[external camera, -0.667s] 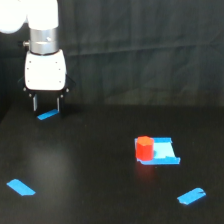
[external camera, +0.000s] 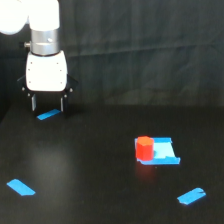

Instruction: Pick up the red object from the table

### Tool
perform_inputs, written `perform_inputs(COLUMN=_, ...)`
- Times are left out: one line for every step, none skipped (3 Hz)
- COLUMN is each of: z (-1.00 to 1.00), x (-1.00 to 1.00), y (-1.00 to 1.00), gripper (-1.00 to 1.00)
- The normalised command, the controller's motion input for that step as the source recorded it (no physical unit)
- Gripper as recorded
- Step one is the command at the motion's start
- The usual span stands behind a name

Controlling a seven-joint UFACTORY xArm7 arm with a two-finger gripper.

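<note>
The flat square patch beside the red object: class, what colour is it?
Bright blue. The patch lies on the black table, seen in the exterior view, the only view here.

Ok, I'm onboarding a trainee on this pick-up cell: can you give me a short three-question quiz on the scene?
1. True or false: the tool is holding the red object.
2. The red object sits at the edge of which thing? A) a blue square patch B) a tape strip C) a curtain
3. How many loose blue tape strips lie on the table, apart from the patch?

Key: 1 false, it hangs empty far towards the exterior view's left; 2 A; 3 three.
</note>
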Motion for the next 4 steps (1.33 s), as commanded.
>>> perform_inputs(z=0.00, x=0.74, y=-0.32, gripper=0.99)
perform_inputs(z=0.14, x=0.91, y=-0.36, gripper=0.93)
perform_inputs(z=0.03, x=1.00, y=-0.43, gripper=1.00)
perform_inputs(z=-0.05, x=0.96, y=-0.28, gripper=0.97)
